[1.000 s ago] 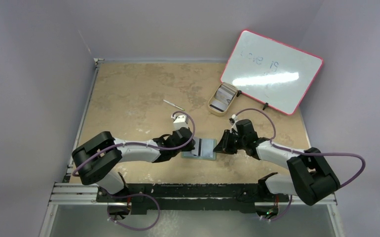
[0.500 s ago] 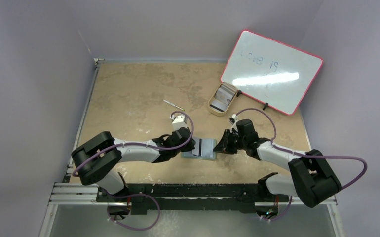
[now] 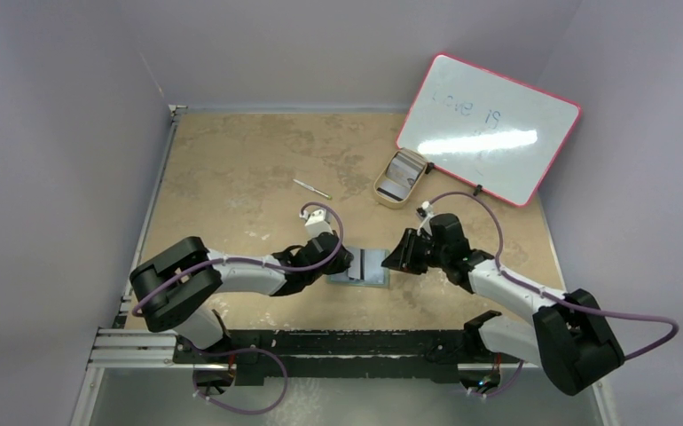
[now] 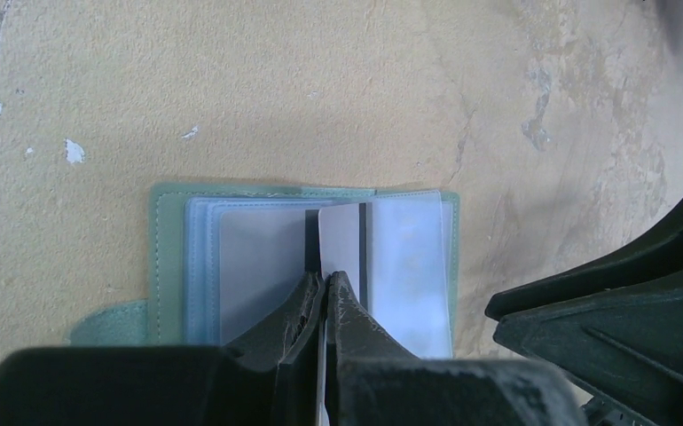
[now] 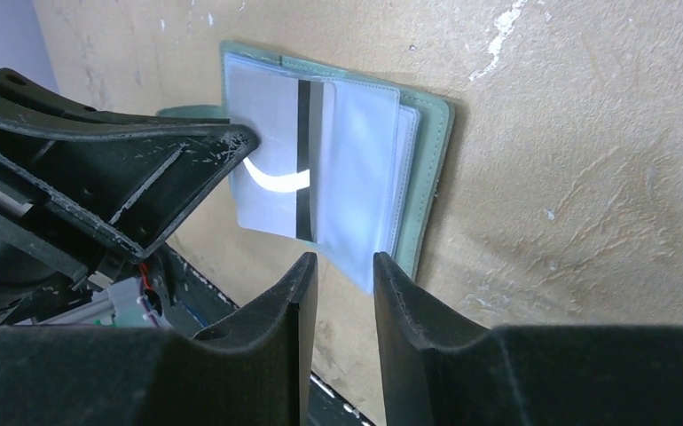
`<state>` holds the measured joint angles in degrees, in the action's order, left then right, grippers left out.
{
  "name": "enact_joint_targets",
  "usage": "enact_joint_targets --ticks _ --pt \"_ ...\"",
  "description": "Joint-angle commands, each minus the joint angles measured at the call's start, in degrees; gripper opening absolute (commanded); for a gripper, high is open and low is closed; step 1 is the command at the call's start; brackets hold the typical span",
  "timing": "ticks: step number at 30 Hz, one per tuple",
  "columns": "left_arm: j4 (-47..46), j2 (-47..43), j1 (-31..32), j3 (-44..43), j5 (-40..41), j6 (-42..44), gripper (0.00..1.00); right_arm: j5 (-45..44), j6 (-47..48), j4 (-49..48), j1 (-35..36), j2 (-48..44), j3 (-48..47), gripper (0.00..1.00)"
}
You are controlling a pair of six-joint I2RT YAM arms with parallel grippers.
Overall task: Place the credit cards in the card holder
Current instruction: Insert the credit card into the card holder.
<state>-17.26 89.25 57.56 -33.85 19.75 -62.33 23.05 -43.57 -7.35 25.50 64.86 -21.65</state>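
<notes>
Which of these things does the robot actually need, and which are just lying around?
Needed: card holder; card pinched in left gripper; card stack in tray.
Lying about: whiteboard; pen.

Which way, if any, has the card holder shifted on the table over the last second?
No. The card holder has not shifted: in the top view it lies at the same spot below the beige tray as in both earlier pictures.
</notes>
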Motion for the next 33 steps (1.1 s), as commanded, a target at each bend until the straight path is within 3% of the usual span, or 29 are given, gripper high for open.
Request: enact_joint_targets --ticks 1,10,17,22,27,33 --pt "-0.96 1.35 0.31 1.42 0.38 -1.70 0.00 -1.30 -0.49 0.19 0.41 1.22 -1.89 0.31" --pt "-3.74 4.44 0.35 1.94 -1.73 -4.17 0.01 0.76 -0.72 -4.38 0.86 5.94 -0.23 0.23" --pt "-2.27 1.64 0.40 2.91 -1.97 -6.15 0.25 -0.15 -0.64 -4.49 0.95 6.71 0.32 0.17" --pt "3.26 2.26 0.37 -0.29 -2.59 -5.70 0.32 -0.07 -1.42 -5.88 1.09 6.95 1.54 0.14" --pt "3.59 4.02 0.79 -2.14 -3.75 -4.89 0.36 -0.62 -1.65 -3.90 1.14 6.28 1.11 0.16" --pt "9.30 5.85 0.97 -6.41 -3.32 -2.95 0.37 -7.18 0.64 7.84 1.13 0.11 -3.81 0.31"
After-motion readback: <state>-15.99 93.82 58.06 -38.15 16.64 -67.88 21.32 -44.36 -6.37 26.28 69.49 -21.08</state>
